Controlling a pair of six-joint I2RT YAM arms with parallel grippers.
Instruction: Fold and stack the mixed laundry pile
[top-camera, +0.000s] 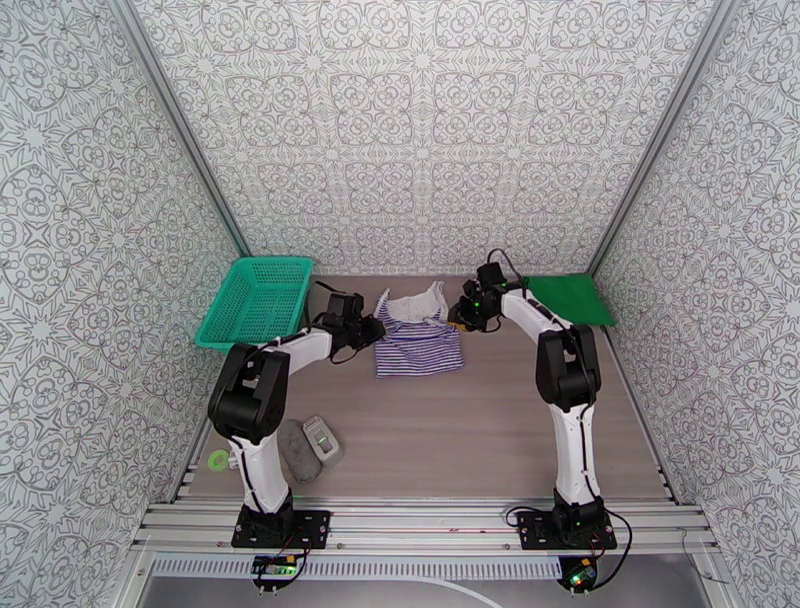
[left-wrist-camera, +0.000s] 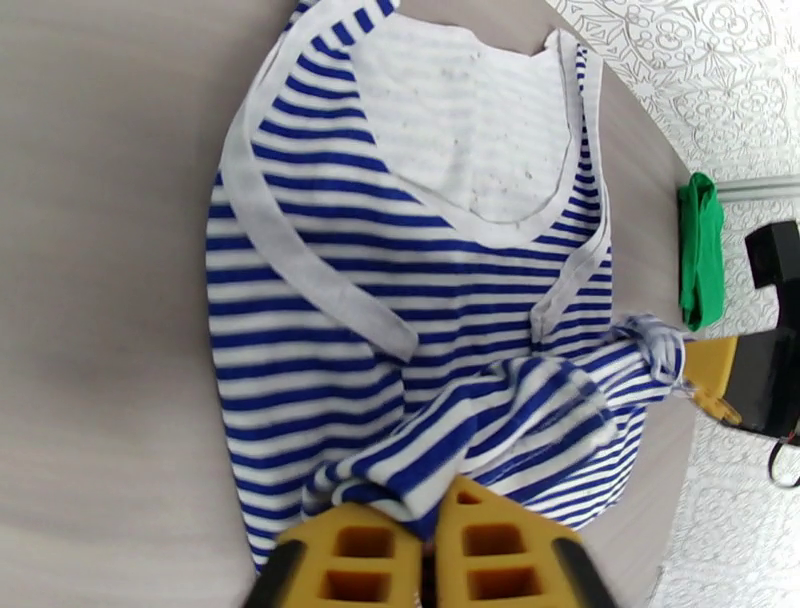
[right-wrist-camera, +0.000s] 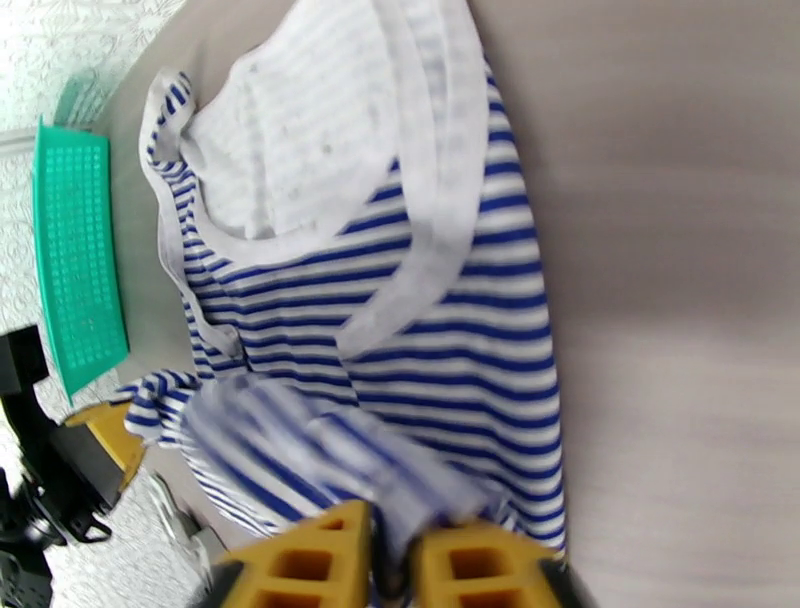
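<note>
The navy-and-white striped top (top-camera: 420, 345) lies flat on the table between the two arms, neck end toward the back wall. My left gripper (top-camera: 375, 328) is at its left edge and my right gripper (top-camera: 462, 312) at its right edge. In the left wrist view, the yellow fingers of the left gripper (left-wrist-camera: 432, 530) stand close together with a raised fold of the striped top (left-wrist-camera: 400, 250) pinched between them. The right gripper (right-wrist-camera: 395, 555) likewise has a blurred fold of the top (right-wrist-camera: 400, 300) between its fingers. The green cloth (top-camera: 570, 298) lies folded at the back right.
A teal mesh basket (top-camera: 255, 300) stands tilted at the back left, next to the left arm. Two small grey objects (top-camera: 308, 445) lie near the left arm's base. A patterned wall closes in the back and both sides.
</note>
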